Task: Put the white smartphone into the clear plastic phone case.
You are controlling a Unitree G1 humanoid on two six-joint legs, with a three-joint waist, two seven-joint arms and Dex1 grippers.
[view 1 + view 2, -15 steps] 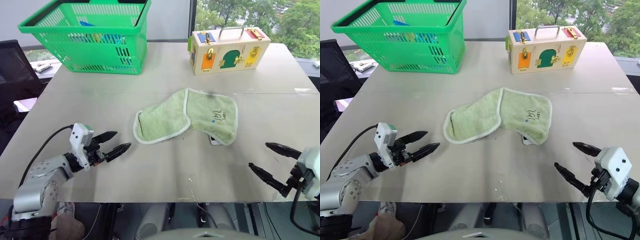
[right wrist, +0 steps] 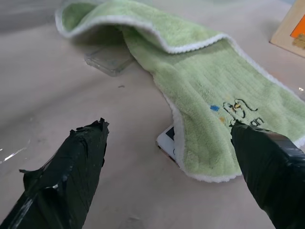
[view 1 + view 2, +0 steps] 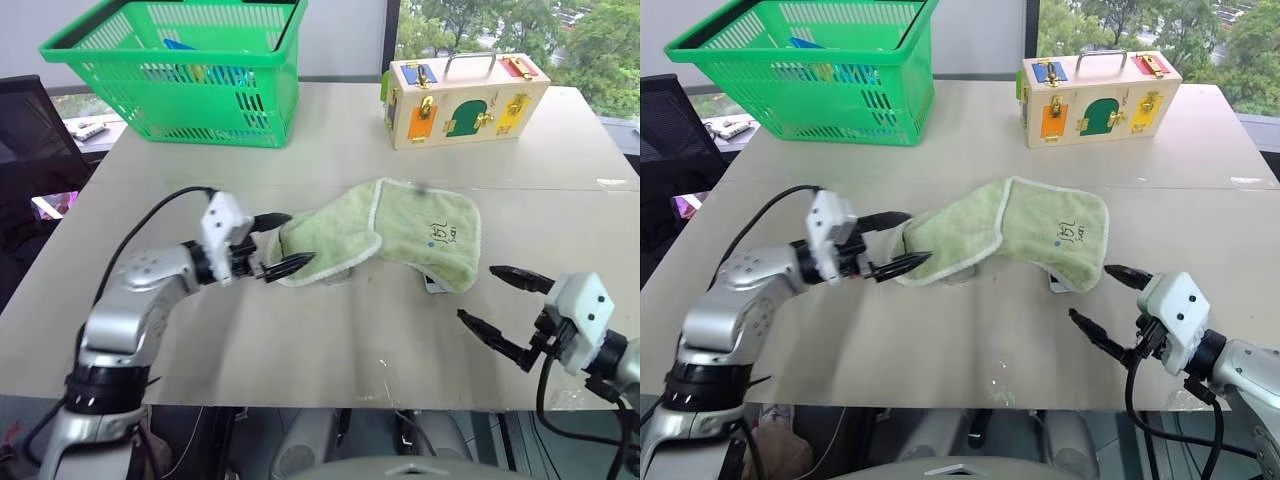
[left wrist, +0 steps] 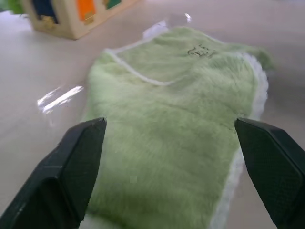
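A green towel [image 3: 385, 235] lies mid-table over both task things. From under its right end peeks a corner of the white smartphone [image 2: 167, 141], also visible as a white sliver [image 3: 432, 284]. The clear plastic phone case [image 2: 107, 59] shows partly under the towel's raised left fold. My left gripper [image 3: 290, 240] is open at the towel's left end, its fingers on either side of that end, nothing held. My right gripper [image 3: 480, 293] is open just off the towel's right end, a short way from the phone corner, and holds nothing.
A green plastic basket [image 3: 180, 70] with items inside stands at the back left. A wooden lock box [image 3: 465, 100] sits at the back right. The table's front edge [image 3: 330, 400] runs just below my right gripper. A black chair [image 3: 30, 150] stands off the left side.
My left arm has reached forward and to the right, from the table's near left up to the towel's left end. My right gripper has moved inward toward the towel's right end. Both stayed open.
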